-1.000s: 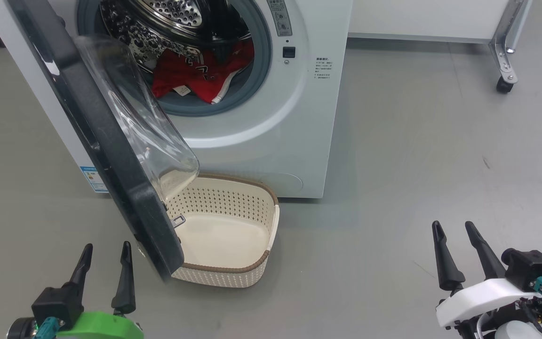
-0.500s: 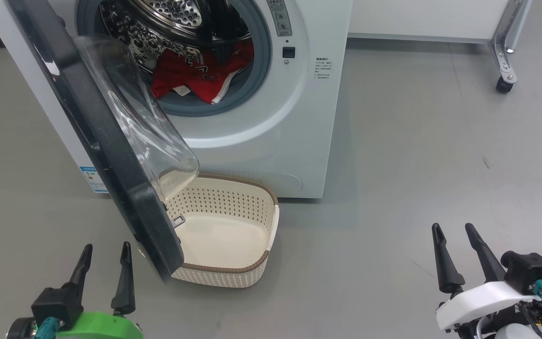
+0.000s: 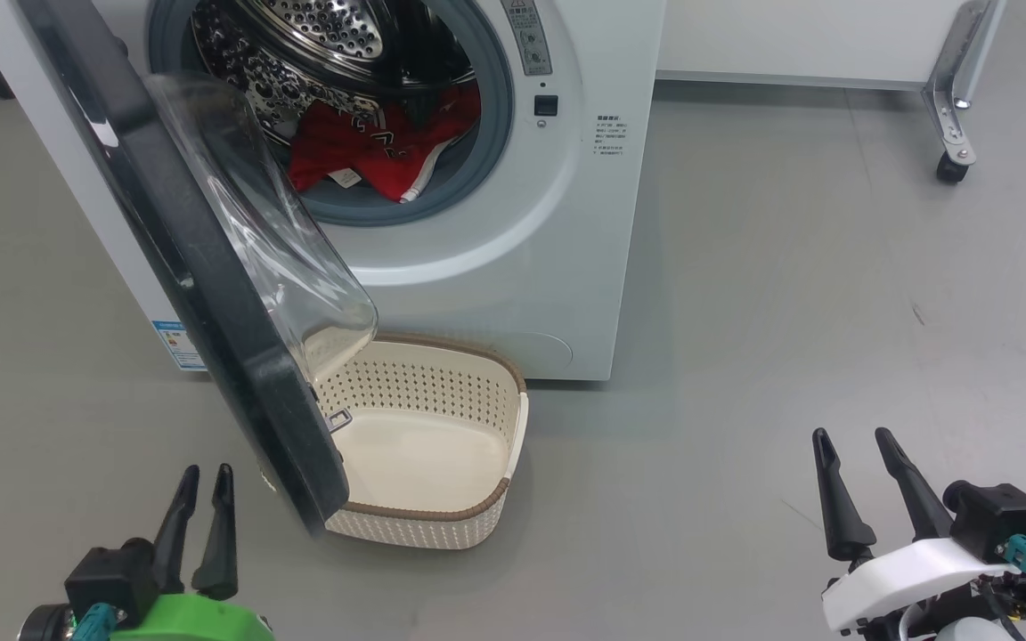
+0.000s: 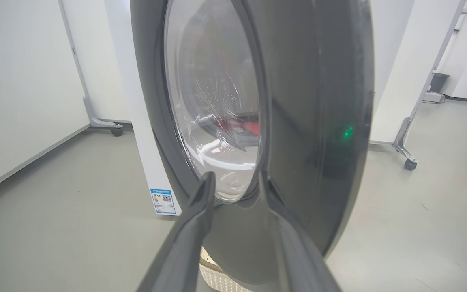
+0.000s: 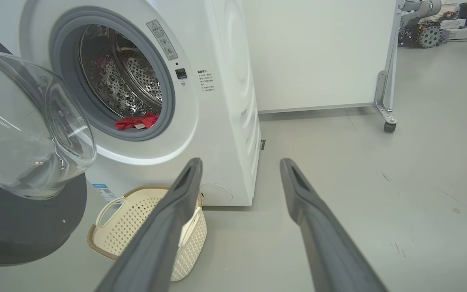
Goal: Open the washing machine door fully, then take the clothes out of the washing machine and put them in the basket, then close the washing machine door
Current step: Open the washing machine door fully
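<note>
Two hands show low in the head view, and both carry nothing. My left hand (image 3: 207,472) is at the lower left. Its two dark fingers stand apart with only a narrow gap, and nothing is between them. It is near the bottom edge of the washing machine door (image 3: 188,267) but I see no contact. In the left wrist view these fingers point at the glossy black outer face of the door, about at the lower rim of its glass. My right hand (image 3: 852,436) is at the lower right, with its fingers spread wide, above the bare grey floor (image 3: 789,267) and well apart from the machine.

The door stands out from the front of the washing machine (image 3: 549,249), hinged at the left side. Its clear bowl-shaped window (image 3: 281,249) bulges toward the right and hangs over the left part of the basket (image 3: 428,515).

The clothes (image 3: 370,147), red with white trim, lie at the bottom of the perforated steel drum (image 3: 317,36). Their front edge rests on the grey rubber seal (image 3: 488,116).

The basket is on the floor just in front of the machine, below the opening, and I see its cream bottom bare. A blue label sticker (image 3: 176,343) is at the lower left corner of the machine, beside the door's edge. Far right there is a castor wheel (image 3: 952,167) of a white panel.
</note>
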Tool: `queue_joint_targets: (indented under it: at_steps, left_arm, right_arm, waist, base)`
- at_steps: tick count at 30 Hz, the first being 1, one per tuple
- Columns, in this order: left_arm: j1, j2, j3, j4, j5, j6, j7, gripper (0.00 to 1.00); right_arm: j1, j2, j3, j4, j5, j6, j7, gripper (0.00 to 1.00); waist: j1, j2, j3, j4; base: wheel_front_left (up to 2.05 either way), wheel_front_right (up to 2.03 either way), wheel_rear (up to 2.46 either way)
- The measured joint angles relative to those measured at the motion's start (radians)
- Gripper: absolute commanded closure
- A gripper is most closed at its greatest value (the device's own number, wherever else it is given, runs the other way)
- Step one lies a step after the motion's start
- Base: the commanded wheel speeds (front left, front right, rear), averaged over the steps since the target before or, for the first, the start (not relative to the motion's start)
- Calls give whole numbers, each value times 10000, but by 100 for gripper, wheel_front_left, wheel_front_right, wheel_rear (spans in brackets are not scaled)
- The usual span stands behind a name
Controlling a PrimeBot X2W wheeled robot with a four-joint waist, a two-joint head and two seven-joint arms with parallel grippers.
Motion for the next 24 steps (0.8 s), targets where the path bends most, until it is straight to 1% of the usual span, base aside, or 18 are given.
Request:
queue_joint_targets:
  at_steps: [10,15,19,24]
  left_arm:
    - [81,-15,88,-107,40,-21,0,100]
    - [81,-42,318,-366,40,-21,0,100]
    - [58,-46,464,-756,71,-21,0,100]
    - [-355,-54,805,-1661,111,-4,-2,100]
  right_arm:
    - [17,86,-42,31,-46,13,-2,0]
    - [17,117,-107,44,-144,29,-2,0]
    - [17,174,-151,52,-194,82,-2,0]
    - [17,222,-178,94,-213,105,-2,0]
  waist:
    - [0,0,48,9]
    - [0,0,73,21]
    - [0,-1,68,35]
    - [0,0,56,63]
  base:
    - [0,0,0]
    - [0,0,0]
    - [0,0,0]
    - [0,0,0]
